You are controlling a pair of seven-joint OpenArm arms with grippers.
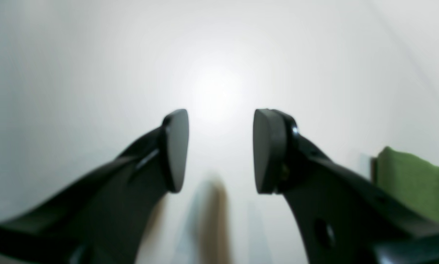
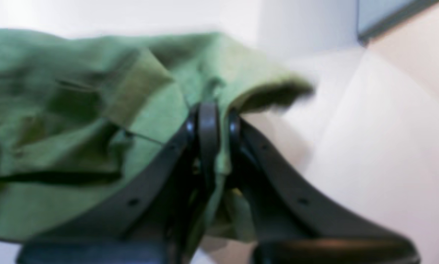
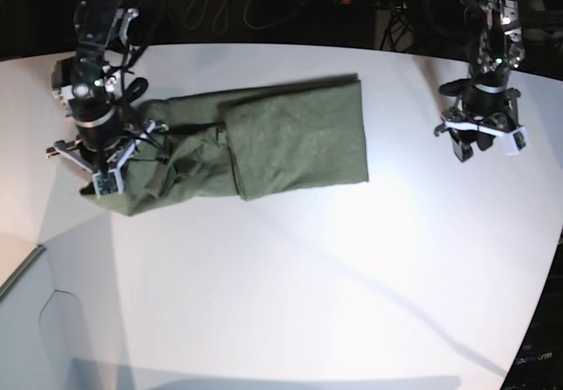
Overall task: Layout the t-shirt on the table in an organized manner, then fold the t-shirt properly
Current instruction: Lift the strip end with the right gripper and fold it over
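One plain olive t-shirt (image 3: 264, 143), no print.

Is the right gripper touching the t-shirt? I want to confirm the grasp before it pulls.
Touching. The right wrist view shows the right gripper closed on a fold of the t-shirt, green cloth pinched between its pads.

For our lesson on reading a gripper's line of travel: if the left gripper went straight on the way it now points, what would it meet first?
Most likely the bare white table. The left gripper has its fingers apart with nothing between them, and the t-shirt lies off to one side. Depth is unclear.
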